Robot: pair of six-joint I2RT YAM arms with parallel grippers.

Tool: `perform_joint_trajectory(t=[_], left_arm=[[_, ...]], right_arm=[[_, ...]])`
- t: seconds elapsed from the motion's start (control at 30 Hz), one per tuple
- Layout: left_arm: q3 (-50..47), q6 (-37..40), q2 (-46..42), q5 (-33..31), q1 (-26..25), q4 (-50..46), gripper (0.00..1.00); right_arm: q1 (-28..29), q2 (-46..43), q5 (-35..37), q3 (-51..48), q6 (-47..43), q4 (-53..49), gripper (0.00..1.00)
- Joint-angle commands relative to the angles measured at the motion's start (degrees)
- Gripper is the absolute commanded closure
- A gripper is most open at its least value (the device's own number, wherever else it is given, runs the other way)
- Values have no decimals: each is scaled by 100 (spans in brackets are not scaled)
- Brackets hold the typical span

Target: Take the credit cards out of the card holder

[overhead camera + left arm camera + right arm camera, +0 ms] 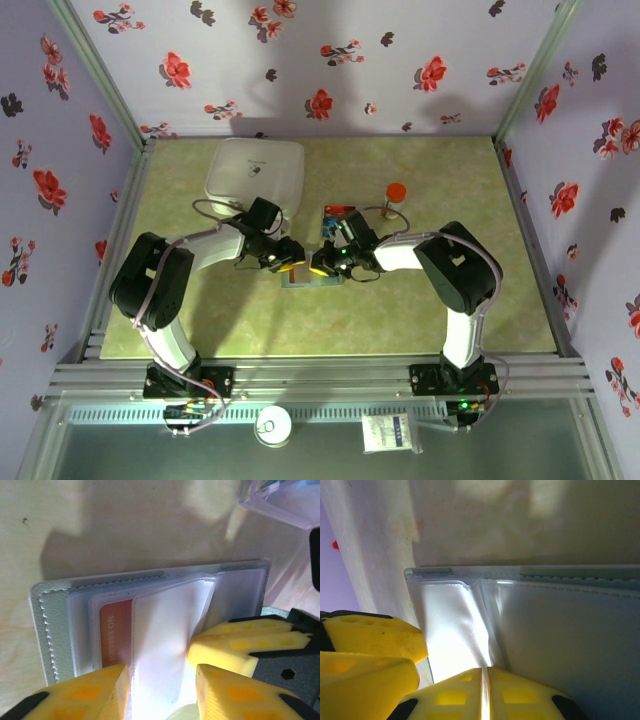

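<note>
Card holder (312,280) lying open on the green table (422,314), directly beneath the two claws, which met over it from either side. Left claw (160,690): yellow fingers stood apart, one on each side of a clear sleeve that rose from the holder's middle. Right claw (485,695): fingers were pressed together on the edge of a clear sleeve, coming in from the opposite side; its tip lay just beside the left claw's fingers. The holder showed a pale grey-blue cover with a stitched border and stacked transparent pockets fanned across its inside. One pocket held a red-orange card (114,635) with white printed characters, partly hidden behind the raised sleeve; the sleeve between the left fingers looked white and glossy, and its contents could not be told. Behind the holder stood a clear tray (340,215) containing red-orange and blue pieces, too small to identify. A white box (255,170) sat further back on the left, lid closed, next to the tray.
</note>
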Motion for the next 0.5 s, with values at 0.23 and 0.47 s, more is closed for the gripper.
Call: perform_joint_trajectory(t=[0.23, 0.47], left_arm=[[73, -149, -108, 151, -39, 198, 70], [294, -167, -171, 196, -157, 38, 63]], right_arm=[[-28, -476, 499, -24, -138, -570, 83], [-255, -1237, 1154, -59, -473, -1406, 80]])
